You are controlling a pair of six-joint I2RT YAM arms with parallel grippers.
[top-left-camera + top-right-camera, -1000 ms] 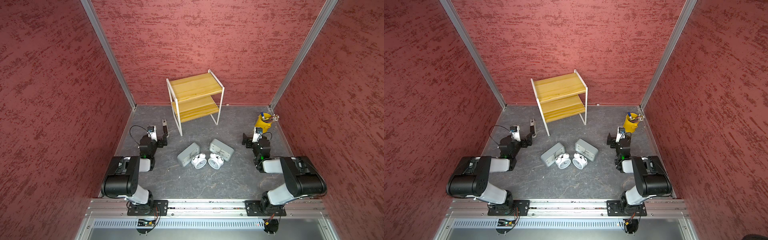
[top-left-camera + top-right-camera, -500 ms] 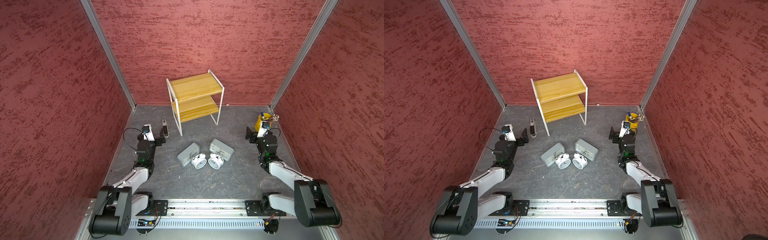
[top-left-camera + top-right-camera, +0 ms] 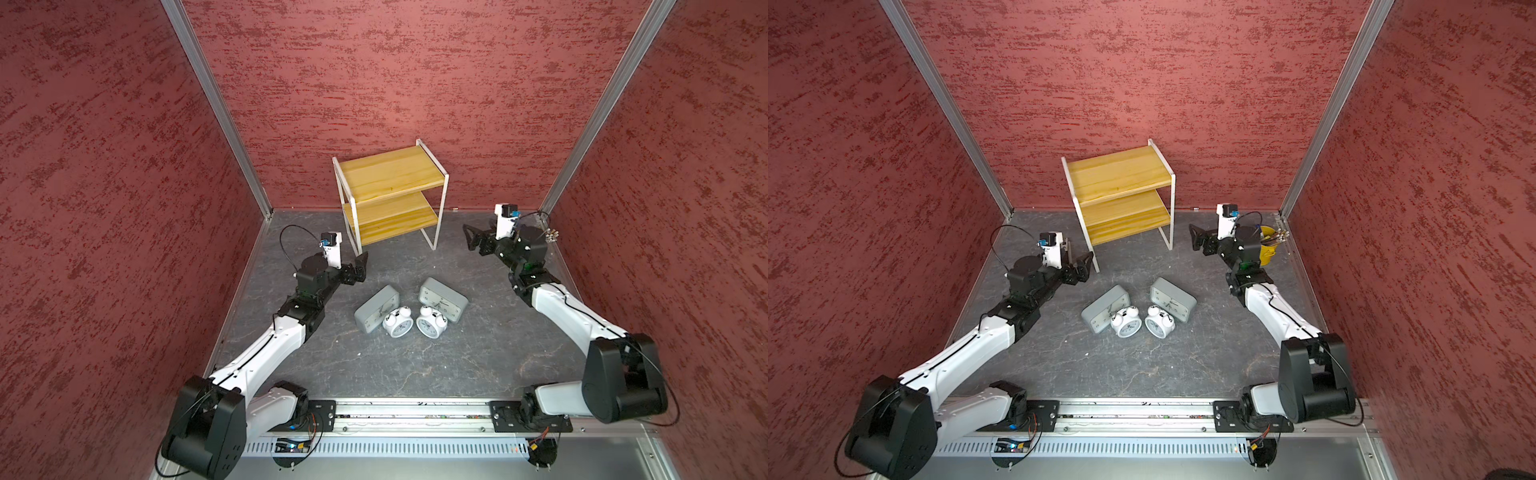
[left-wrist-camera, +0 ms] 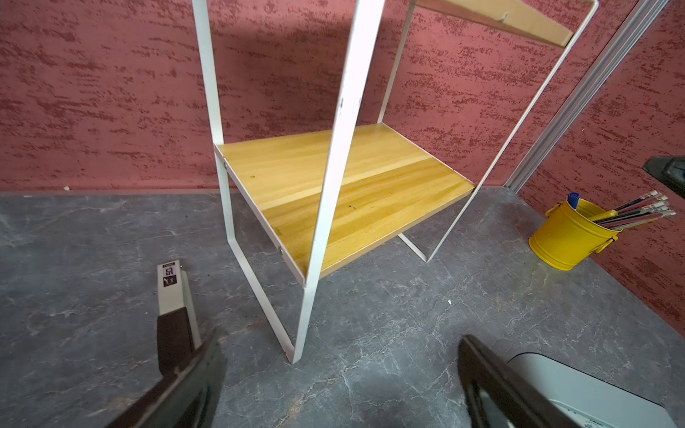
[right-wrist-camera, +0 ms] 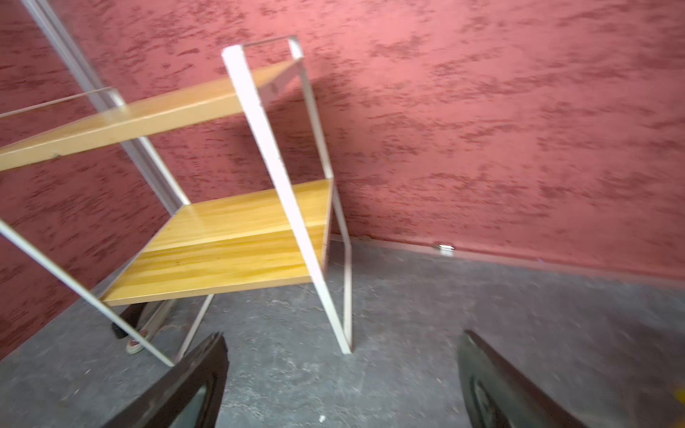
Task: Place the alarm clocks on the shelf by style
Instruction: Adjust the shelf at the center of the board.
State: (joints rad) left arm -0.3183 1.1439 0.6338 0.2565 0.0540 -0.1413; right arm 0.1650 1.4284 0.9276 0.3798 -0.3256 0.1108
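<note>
Four alarm clocks lie grouped mid-table in both top views: two grey rectangular ones [image 3: 376, 307] [image 3: 442, 299] behind two white twin-bell ones [image 3: 397, 321] [image 3: 431, 322]. The two-tier shelf [image 3: 390, 174] [image 3: 1119, 172] stands at the back wall with both boards bare. My left gripper [image 3: 358, 269] [image 4: 341, 355] hovers open near the shelf's front left leg, left of the clocks. A corner of a grey clock [image 4: 593, 392] shows beside one finger. My right gripper [image 3: 473, 239] [image 5: 343, 352] is open and empty, right of the shelf [image 5: 230, 241], pointing at it.
A yellow pen cup [image 3: 1266, 251] [image 4: 567, 237] full of pencils stands in the back right corner, just behind my right wrist. A stapler [image 4: 172, 296] lies on the table left of the shelf, close to my left gripper. Red walls enclose three sides.
Both arms have unfolded and stretched forward. The left gripper moved right, toward the shelf's front leg; the right gripper moved left, away from the pen cup. The clocks stayed put.
</note>
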